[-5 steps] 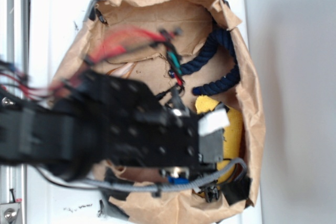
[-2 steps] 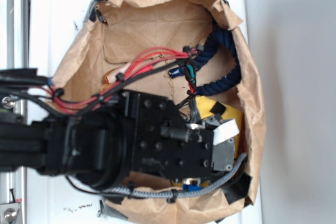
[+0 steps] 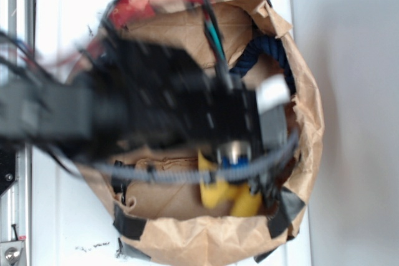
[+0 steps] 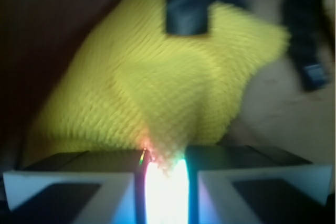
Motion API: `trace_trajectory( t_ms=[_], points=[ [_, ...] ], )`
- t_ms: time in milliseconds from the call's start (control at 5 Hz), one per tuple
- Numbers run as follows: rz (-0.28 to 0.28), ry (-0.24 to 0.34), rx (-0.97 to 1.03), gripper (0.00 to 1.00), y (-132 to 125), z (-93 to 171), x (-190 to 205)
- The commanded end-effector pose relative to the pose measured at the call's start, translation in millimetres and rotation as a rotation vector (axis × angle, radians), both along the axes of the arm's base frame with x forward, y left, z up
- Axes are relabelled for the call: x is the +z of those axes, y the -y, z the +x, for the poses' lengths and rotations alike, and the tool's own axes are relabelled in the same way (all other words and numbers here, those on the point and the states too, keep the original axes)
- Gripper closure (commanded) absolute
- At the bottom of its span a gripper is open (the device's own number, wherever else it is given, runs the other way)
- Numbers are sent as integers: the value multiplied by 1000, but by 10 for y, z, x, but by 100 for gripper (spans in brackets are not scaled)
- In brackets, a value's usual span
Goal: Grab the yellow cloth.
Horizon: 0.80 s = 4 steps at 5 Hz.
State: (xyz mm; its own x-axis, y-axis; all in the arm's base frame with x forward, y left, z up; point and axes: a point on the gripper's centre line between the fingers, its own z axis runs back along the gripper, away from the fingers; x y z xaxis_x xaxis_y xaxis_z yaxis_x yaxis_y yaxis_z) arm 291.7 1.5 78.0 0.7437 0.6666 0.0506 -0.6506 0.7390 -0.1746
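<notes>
The yellow cloth fills the wrist view, woven and bunched, with a fold pinched between the two fingers of my gripper. The jaws stand close together with the cloth in the narrow gap. In the exterior view the blurred black arm covers most of the paper-lined basin. The gripper is low in the basin's right half, and the yellow cloth hangs crumpled beneath it, over the brown paper.
The brown paper is crumpled into raised walls all round, held with black tape. A dark navy rope lies at the upper right, mostly hidden by the arm. Loose cables trail from the arm.
The arm has swung upward in the exterior view and is blurred by motion. The yellow cloth has left its spot on the right of the paper and hangs bunched from the gripper.
</notes>
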Motion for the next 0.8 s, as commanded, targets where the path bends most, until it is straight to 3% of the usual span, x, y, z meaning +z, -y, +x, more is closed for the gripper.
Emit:
trace_trajectory(
  t_ms=[0,200,400,600],
  points=[
    [68,85,85,100,-432,-252,1006],
    [202,73,31,100,-270,-389,1223],
    [261,40,27,100,-175,-403,1237],
    [287,37,22,100,-94,-407,1198]
  ],
)
